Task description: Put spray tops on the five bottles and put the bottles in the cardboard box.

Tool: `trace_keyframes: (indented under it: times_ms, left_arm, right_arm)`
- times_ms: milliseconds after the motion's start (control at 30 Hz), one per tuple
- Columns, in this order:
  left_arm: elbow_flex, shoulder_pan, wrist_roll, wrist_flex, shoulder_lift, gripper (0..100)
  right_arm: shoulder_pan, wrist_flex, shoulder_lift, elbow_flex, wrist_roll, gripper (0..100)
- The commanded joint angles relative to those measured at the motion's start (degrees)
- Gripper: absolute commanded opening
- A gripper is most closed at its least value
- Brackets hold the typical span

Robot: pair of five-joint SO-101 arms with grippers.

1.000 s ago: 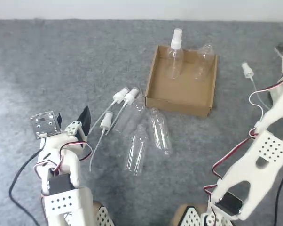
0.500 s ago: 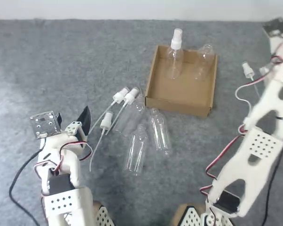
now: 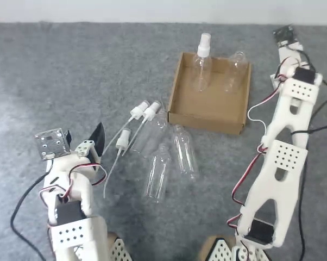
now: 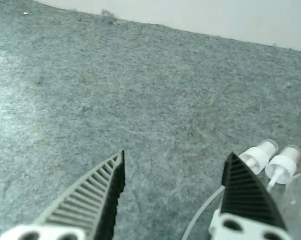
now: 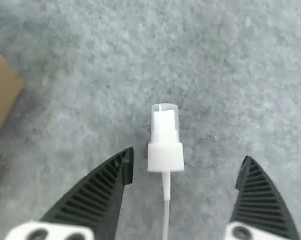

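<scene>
Grey carpet (image 3: 71, 70) | pale wall (image 3: 152, 10) behind | left fingers (image 4: 98, 200) spread | right fingers (image 5: 95, 195) spread

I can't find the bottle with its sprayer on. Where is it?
In the high view, the sprayer bottle is inside the cardboard box, on its left side, beside a topless bottle.

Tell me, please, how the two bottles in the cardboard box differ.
The capped bottle wears a white spray top; the uncapped bottle has a bare neck. The capped bottle sits nearer the middle of the cardboard box; the uncapped bottle sits nearer its right wall. Both are clear and inside the box.
</scene>
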State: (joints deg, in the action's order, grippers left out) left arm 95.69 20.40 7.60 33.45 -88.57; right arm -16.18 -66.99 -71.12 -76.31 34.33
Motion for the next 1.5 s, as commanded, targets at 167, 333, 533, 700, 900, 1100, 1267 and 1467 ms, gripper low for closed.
trace_keyframes:
  times_ms: [167,333,533,700,900,1100,1267,1467]
  left_arm:
    - [-0.31,-0.18,-0.53,-1.67,-0.09,30]
    - [-0.31,-0.18,-0.53,-1.67,-0.09,30]
    - [-0.31,-0.18,-0.53,-1.67,-0.09,30]
    - [-0.31,-0.18,-0.53,-1.58,-0.09,30]
    - [-0.31,-0.18,-0.53,-1.67,-0.09,30]
    - [-0.31,-0.18,-0.53,-1.67,-0.09,30]
    - [-0.31,-0.18,-0.53,-1.67,-0.09,30]
    - [-0.31,-0.18,-0.53,-1.49,-0.09,30]
  right_arm:
    - [-0.84,5.23,-3.30,-3.25,-0.70,20.6]
    - [-1.89,5.14,-4.97,-3.25,-0.70,8.0]
    - [-4.88,-3.12,-2.51,-3.34,-0.44,0.6]
    - [-7.34,-15.25,2.15,-3.34,-0.18,0.5]
    - [-8.22,-30.64,9.27,-3.34,2.29,0.5]
    - [-10.77,-36.26,16.48,-1.93,1.32,0.5]
    - [-12.62,-36.18,25.36,17.67,2.55,0.5]
    - [-16.13,-32.31,43.03,44.48,6.77,0.6]
